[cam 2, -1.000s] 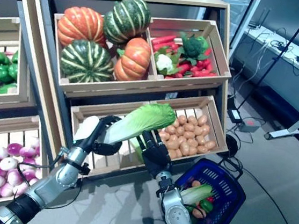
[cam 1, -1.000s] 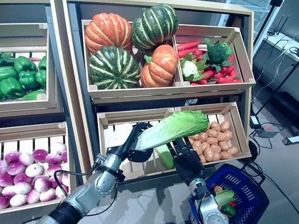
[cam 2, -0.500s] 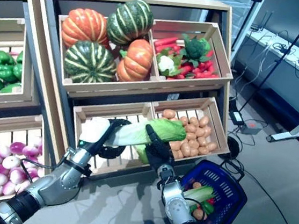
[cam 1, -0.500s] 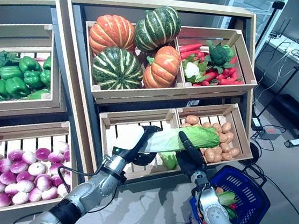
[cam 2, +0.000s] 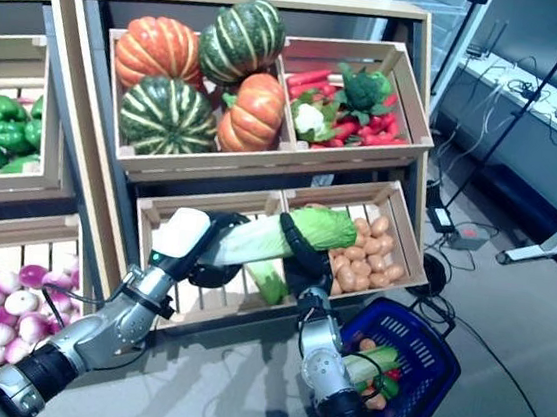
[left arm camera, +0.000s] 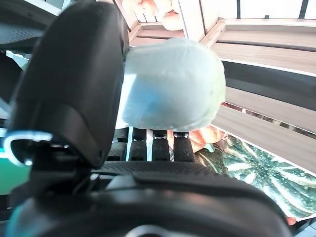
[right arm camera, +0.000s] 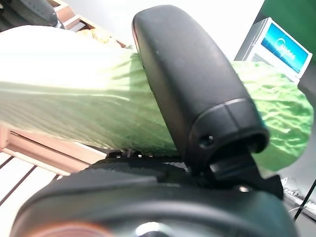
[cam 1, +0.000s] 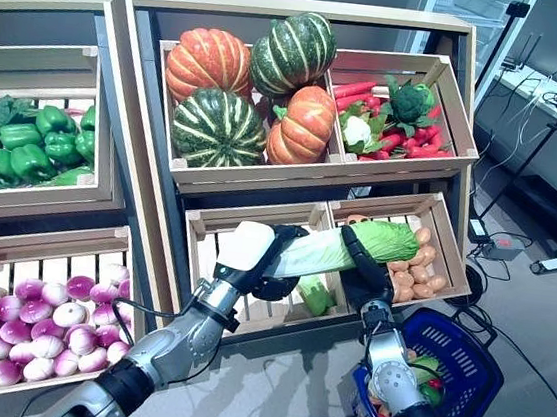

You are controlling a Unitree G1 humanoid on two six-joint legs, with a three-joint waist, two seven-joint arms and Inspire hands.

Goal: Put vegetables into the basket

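Both hands are around the cabbage [cam 1: 339, 251] level before the lower crates, left hand [cam 1: 264, 262] clamping its white base, right hand [cam 1: 365, 263] still open around its leafy end, needing even carrying toward the basket [cam 1: 466, 376] lower right

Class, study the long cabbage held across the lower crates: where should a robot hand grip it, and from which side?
Grip the cabbage on its firm pale stalk, not the frilly leaf tip, wrapping across its length. It lies nearly level; the left hand holds the stalk end, the right hand is still open around the leafy end.
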